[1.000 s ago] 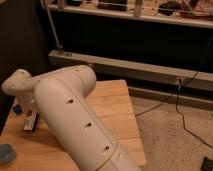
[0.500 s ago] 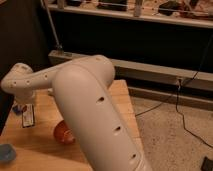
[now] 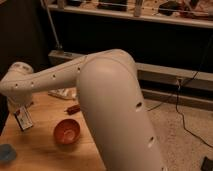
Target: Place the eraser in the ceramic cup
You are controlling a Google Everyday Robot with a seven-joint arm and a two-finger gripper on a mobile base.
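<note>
One gripper (image 3: 19, 107), far left of view, hanging under my wrist over the left side of the table (image 3: 45, 150). My wrist housing hides most of the fingers, but they're pressed together, pinching the upper end of the eraser (image 3: 24, 120).

Eraser: directly below the gripper, tilted. White face with red marking is toward the camera, and the black sides show. Can't tell if its lower end touches the table.

Cup (image 3: 6, 152): below the gripper and a bit left, at the bottom left corner of view, partly cut by the frame edge. Pale blue, sitting on the table, well apart from the eraser.

Bowl (image 3: 67, 131): right of the gripper and lower in view. Red-orange, open side up, between the gripper and my upper arm (image 3: 115, 110). Near the eraser, not touching it.

Small red-brown piece (image 3: 73, 108): right of the gripper, about level with it, just beyond the bowl. Can't make out what it is.

Pale crumpled thing (image 3: 62, 93): right of the gripper and higher in view, near the table's far edge, partly behind my forearm.

Cable (image 3: 179, 102): far right of the gripper, on the speckled floor, running up toward the dark shelf unit (image 3: 150, 30) at the back.
</note>
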